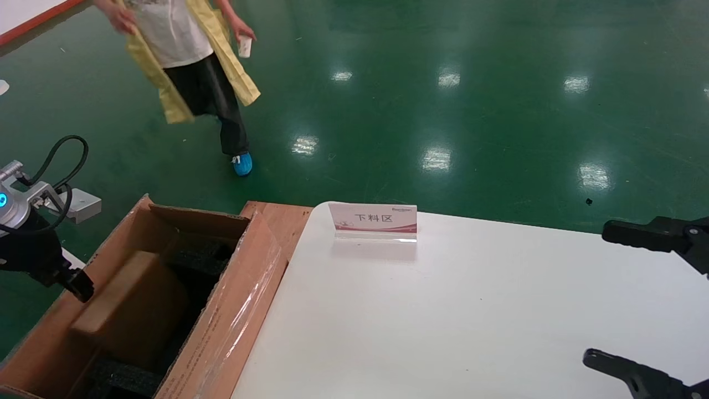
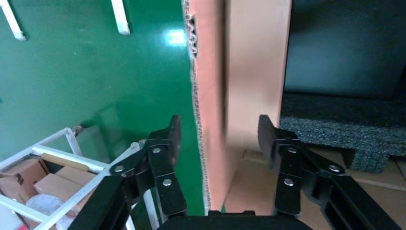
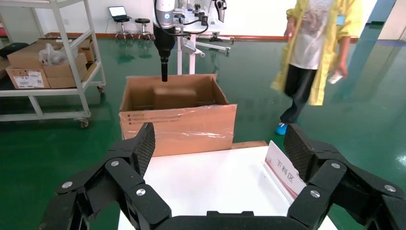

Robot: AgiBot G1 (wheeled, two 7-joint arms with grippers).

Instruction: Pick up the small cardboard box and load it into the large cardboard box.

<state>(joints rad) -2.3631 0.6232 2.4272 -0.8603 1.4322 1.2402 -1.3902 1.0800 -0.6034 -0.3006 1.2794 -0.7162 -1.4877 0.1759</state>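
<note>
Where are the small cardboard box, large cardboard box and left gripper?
small cardboard box (image 1: 135, 302), head view, top face.
large cardboard box (image 1: 243, 299), head view, taped flap.
left gripper (image 2: 219, 139), left wrist view, midway between fingertips.

The big brown flapped cardboard carton (image 1: 232, 310) sits just left of the white rounded table (image 1: 471, 310); the small plain pinkish-brown carton (image 1: 133, 305) is dropping into it beside black foam blocks (image 1: 202, 257).
</note>
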